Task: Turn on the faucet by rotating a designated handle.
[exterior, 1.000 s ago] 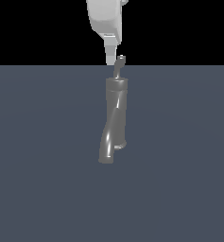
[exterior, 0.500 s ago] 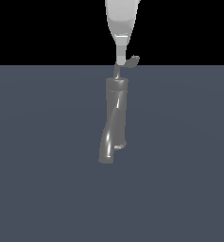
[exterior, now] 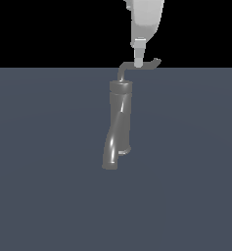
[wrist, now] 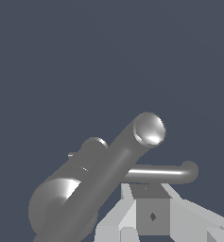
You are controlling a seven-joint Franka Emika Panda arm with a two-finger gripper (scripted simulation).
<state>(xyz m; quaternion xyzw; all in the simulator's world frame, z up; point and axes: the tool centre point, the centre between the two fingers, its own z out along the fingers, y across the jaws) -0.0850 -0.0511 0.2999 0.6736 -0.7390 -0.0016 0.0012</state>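
Handle contact, faucet turn in progress

Handle point(exterior: 139, 65) lies directly under the tool point(exterior: 138, 62), touching its tip, atop the faucet point(exterior: 118, 122) on the desk point(exterior: 39, 171). Thin, rigid, glossy rod: likely slippery; push mid-rod, short of the upturned tip. Tool opening: cannot tell.

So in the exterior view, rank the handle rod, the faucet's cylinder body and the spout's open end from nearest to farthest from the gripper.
1. handle, right at the gripper
2. cylinder body, below, toward the view's left
3. spout end, lowest
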